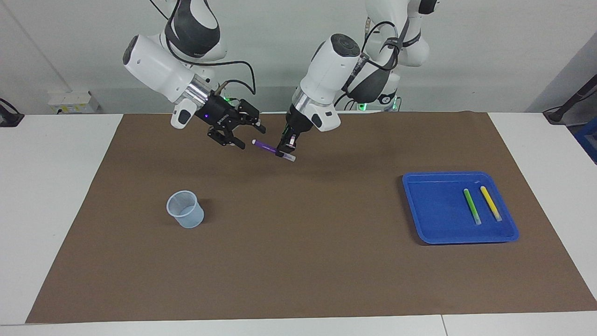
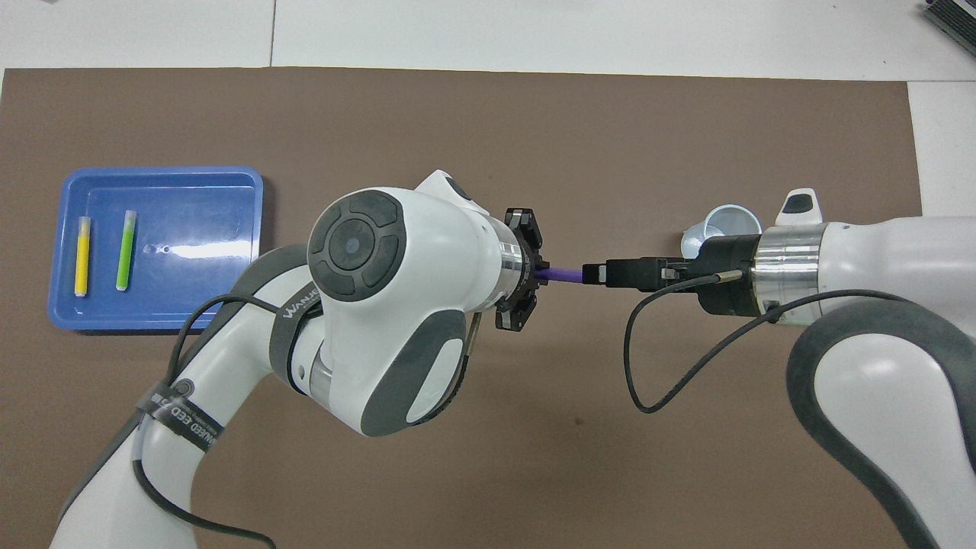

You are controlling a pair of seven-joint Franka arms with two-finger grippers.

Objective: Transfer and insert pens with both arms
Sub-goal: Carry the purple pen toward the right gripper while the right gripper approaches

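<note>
My left gripper (image 1: 285,149) (image 2: 531,274) is shut on a purple pen (image 1: 267,148) (image 2: 563,274) and holds it nearly level in the air over the mat, close to the robots. The pen's white end points toward my right gripper (image 1: 251,137) (image 2: 596,273). That gripper is open, and its fingers stand on either side of the white end. A green pen (image 1: 472,206) (image 2: 125,250) and a yellow pen (image 1: 490,203) (image 2: 81,255) lie side by side in the blue tray (image 1: 433,205) (image 2: 202,229).
A pale translucent cup (image 1: 185,209) (image 2: 732,227) stands upright on the brown mat (image 1: 298,261) toward the right arm's end; in the overhead view my right wrist partly covers it. The blue tray sits toward the left arm's end.
</note>
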